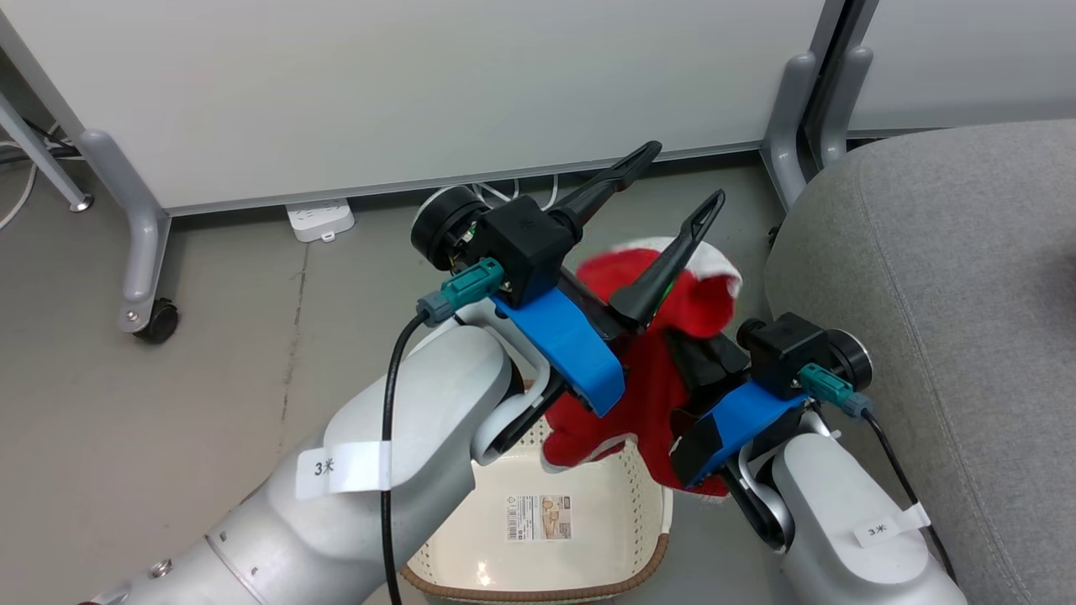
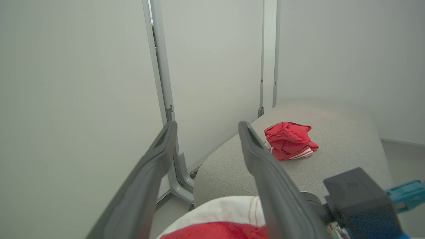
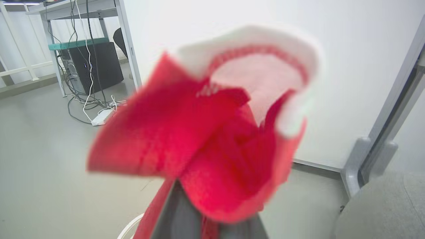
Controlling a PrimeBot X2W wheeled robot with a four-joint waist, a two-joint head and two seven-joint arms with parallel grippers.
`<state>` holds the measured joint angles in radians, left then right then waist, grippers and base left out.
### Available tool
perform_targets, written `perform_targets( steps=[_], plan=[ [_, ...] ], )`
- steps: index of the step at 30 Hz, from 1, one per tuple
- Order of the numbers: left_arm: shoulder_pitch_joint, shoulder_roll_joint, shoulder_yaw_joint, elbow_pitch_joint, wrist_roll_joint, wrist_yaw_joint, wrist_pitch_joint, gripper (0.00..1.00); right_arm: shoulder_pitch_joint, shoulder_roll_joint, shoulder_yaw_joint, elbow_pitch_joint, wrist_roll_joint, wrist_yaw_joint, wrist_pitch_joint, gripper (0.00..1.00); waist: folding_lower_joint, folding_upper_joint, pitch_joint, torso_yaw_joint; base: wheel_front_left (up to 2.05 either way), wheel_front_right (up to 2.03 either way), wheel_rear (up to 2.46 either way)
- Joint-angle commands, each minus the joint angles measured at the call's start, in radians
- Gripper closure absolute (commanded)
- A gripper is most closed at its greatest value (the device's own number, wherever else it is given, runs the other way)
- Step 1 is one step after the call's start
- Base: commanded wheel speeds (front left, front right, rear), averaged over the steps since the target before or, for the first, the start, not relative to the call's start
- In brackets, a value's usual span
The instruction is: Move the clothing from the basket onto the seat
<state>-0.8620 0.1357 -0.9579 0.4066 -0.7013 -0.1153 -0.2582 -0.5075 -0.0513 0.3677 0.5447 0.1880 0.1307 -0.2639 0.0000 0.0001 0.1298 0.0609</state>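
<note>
Currently approx. half done. Garment A (image 2: 289, 140): lying crumpled on seat (image 1: 941, 294), well right of basket (image 1: 618, 504). Garment B (image 1: 651, 395): hanging above basket's far rim, R gripper (image 1: 706, 361) pinching it tight below the trim; long axis running roughly vertical, white-trim end flopping uppermost, red tail dangling basket-ward. L gripper (image 1: 683, 175): hovering over basket, fingers (image 2: 144, 186) standing wide apart, gripping nothing. Basket otherwise looking empty; B's transfer to seat remaining.

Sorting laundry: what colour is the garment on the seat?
Red garment, white stripes; left wrist view.
</note>
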Motion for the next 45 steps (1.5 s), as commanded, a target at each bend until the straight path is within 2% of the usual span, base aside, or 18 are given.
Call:
perform_targets(
  steps=[1,12,21,36,45],
  plan=[
    [-0.015,0.006,-0.004,0.002,0.002,0.004,-0.001,0.0,-0.007,0.001,-0.001,-0.006,0.01,0.0,-0.001,1.0,0.0,-0.0001,0.004,-0.004,0.0,0.0,0.0],
    [-0.026,0.016,-0.005,-0.007,0.014,0.013,-0.001,0.0,-0.027,0.001,-0.024,-0.028,0.01,0.0,-0.001,1.0,0.0,-0.0001,0.045,-0.045,0.0,0.0,0.0],
    [-0.037,0.039,-0.012,-0.018,0.026,0.022,0.003,0.0,-0.022,0.001,-0.075,-0.074,0.006,0.0,-0.001,1.0,0.0,-0.0001,0.085,-0.121,0.0,0.0,0.0],
    [-0.009,0.082,-0.061,-0.032,0.042,0.028,0.042,0.0,0.031,0.001,-0.237,-0.173,-0.019,0.0,-0.001,1.0,0.0,-0.0001,0.135,-0.295,0.0,0.0,0.0],
    [0.006,0.097,-0.095,-0.045,0.053,0.031,0.062,0.0,0.079,0.001,-0.349,-0.239,-0.04,0.0,-0.001,1.0,0.0,-0.0001,0.167,-0.372,0.0,0.0,0.0]
  ],
)
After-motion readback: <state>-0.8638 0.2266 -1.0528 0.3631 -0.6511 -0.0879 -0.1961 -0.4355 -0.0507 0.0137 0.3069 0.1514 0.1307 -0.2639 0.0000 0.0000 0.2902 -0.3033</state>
